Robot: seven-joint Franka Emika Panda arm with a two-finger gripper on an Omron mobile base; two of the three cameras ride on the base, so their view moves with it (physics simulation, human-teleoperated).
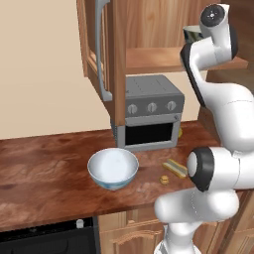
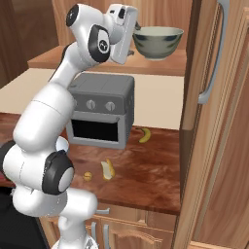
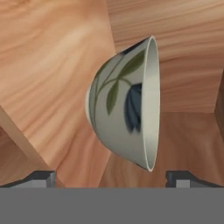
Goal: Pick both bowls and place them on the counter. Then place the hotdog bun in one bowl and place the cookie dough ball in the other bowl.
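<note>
The dark grey-green bowl (image 2: pixel 158 41) stands upright on the upper wooden shelf (image 2: pixel 160 67). In the hand view this bowl (image 3: pixel 124 105) shows leaf and blue flower markings and looks tipped sideways because the camera is rolled. My gripper (image 2: pixel 135 29) is open right beside its rim. The fingertips (image 3: pixel 43 177) stand wide apart short of the bowl, with nothing between them. The white bowl (image 1: pixel 113 168) sits on the reddish-brown counter (image 1: pixel 44 173). The hotdog bun (image 1: pixel 175 167) and the cookie dough ball (image 1: pixel 164 179) lie on the counter to its right, the ball (image 2: pixel 87 176) a little left of the bun (image 2: pixel 108 170).
A grey toaster oven (image 1: pixel 151 111) stands at the back of the counter under the shelf. The cabinet door (image 1: pixel 101 54) hangs open left of the shelf; another door (image 2: pixel 214 97) stands close on the right. A small yellow curved item (image 2: pixel 144 135) lies beside the oven.
</note>
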